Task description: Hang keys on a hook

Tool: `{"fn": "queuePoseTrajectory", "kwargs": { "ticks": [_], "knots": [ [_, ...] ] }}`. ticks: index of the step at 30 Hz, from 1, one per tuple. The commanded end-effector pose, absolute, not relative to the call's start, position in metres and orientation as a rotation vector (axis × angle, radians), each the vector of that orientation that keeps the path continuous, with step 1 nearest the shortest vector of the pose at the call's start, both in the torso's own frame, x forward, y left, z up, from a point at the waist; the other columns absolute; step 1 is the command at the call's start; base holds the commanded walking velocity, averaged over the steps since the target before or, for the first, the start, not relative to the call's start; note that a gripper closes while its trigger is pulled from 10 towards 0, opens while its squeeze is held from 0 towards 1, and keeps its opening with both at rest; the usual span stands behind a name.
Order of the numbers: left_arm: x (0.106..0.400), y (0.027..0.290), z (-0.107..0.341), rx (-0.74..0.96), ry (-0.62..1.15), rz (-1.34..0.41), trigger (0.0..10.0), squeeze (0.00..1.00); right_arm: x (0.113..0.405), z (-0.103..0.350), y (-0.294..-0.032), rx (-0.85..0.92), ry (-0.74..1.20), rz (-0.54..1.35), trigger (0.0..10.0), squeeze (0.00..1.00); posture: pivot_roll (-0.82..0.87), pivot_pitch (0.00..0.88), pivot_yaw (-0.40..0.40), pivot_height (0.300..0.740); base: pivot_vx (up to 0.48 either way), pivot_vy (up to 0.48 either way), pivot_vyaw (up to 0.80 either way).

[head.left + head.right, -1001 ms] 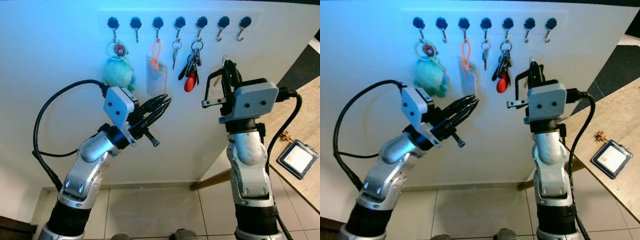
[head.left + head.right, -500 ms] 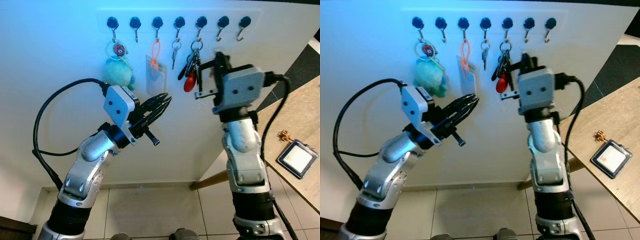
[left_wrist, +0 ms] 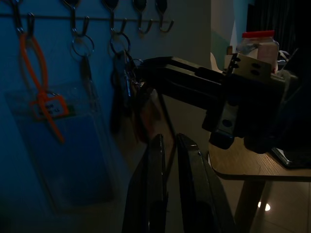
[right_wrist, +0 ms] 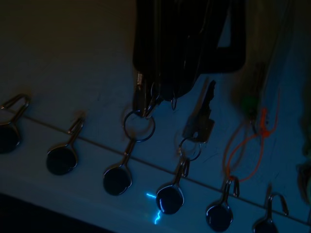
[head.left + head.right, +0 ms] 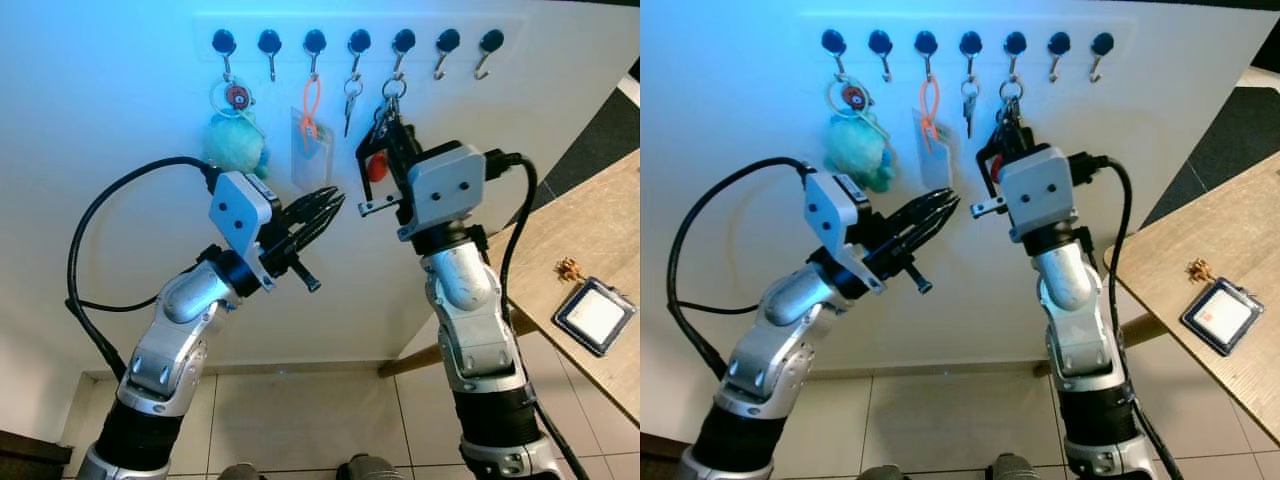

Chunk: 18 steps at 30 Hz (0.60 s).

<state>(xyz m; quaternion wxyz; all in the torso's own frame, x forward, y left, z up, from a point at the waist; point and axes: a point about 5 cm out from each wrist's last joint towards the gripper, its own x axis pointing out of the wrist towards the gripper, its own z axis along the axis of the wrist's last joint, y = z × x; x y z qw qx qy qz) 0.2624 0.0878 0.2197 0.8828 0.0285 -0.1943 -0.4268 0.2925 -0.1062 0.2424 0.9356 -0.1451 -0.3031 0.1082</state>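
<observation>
High on the white wall [image 5: 120,90], the right gripper [image 5: 385,135] is at the bunch of dark keys with a red tag [image 4: 165,63].

The bunch's silver ring [image 4: 139,127] hangs on the fifth round black hook [image 5: 403,42] from the left end of the hook row, between a single small silver key [image 5: 351,100] and a bare hook [image 5: 446,43]. The right gripper's long black fingers look pressed together around the keys. To do this well, I think it should check the ring sits deep in the hook, let go slowly, then pull straight back so nothing swings off. The left gripper [image 5: 325,205] waits lower down by the clear card holder on an orange strap [image 5: 311,140], its fingers nearly together and holding nothing.
</observation>
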Motion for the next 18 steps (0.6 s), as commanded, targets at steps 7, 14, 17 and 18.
{"fn": "queuePoseTrajectory", "kwargs": {
  "ticks": [7,14,17,18],
  "knots": [
    [0.2604,0.0851,0.2218,0.075,-0.41,-0.889,10.0,0.0,0.2927,0.2406,-0.1055,-0.298,-0.605,0.241,10.0,0.0,0.02,0.123,-0.047,0.74,0.0,0.0,0.0],
    [0.2651,0.0875,0.2255,0.079,-0.428,-0.85,10.0,0.0,0.293,0.2452,-0.1076,-0.322,-0.623,0.221,10.0,0.0,0.02,0.122,-0.046,0.74,0.0,0.0,0.0],
    [0.2663,0.087,0.2284,0.079,-0.443,-0.84,10.0,0.0,0.2953,0.2472,-0.1136,-0.33,-0.623,0.176,10.0,0.0,0.02,0.121,-0.045,0.74,0.0,0.0,0.0],
    [0.2663,0.087,0.2284,0.079,-0.443,-0.84,10.0,0.0,0.2953,0.2472,-0.1136,-0.33,-0.623,0.176,10.0,0.0,0.02,0.121,-0.045,0.74,0.0,0.0,0.0]
  ]
}}
